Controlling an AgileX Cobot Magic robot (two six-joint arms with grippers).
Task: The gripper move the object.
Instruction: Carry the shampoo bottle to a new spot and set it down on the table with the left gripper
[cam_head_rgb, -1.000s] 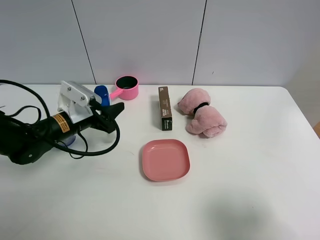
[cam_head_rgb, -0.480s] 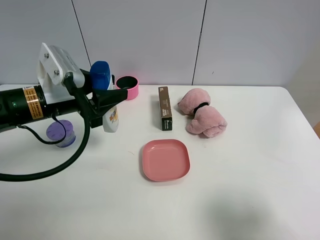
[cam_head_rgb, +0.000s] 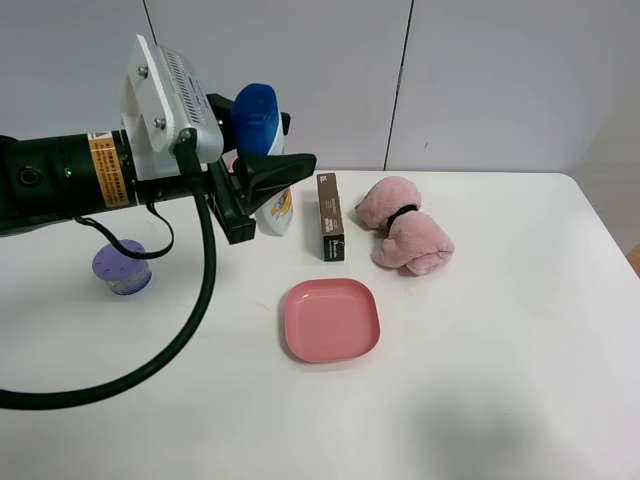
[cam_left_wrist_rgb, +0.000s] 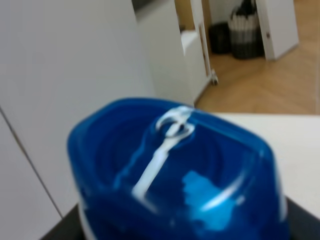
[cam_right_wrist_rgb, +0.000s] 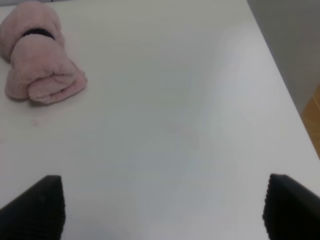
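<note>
The object, a white shampoo bottle (cam_head_rgb: 271, 208) with a blue flip cap (cam_head_rgb: 255, 119), hangs tilted in the air above the back of the table, left of centre. My left gripper (cam_head_rgb: 266, 193) is shut on its body, black fingers on either side. In the left wrist view the blue cap (cam_left_wrist_rgb: 175, 175) fills the picture from close up and the fingers are hidden. In the right wrist view my right gripper (cam_right_wrist_rgb: 162, 210) is open over bare white table, its two black fingertips (cam_right_wrist_rgb: 35, 205) far apart with nothing between them. That gripper is out of the exterior high view.
A pink square plate (cam_head_rgb: 331, 319) lies mid-table. A dark upright-lying box (cam_head_rgb: 329, 216) is just right of the bottle, and a rolled pink towel (cam_head_rgb: 405, 225) lies beyond it, also shown in the right wrist view as the pink towel (cam_right_wrist_rgb: 37, 65). A purple-lidded jar (cam_head_rgb: 122, 266) stands at the left.
My left arm has risen and swung right with the bottle in its grip, from low at the back left to high above the table. The purple jar is now less hidden.
</note>
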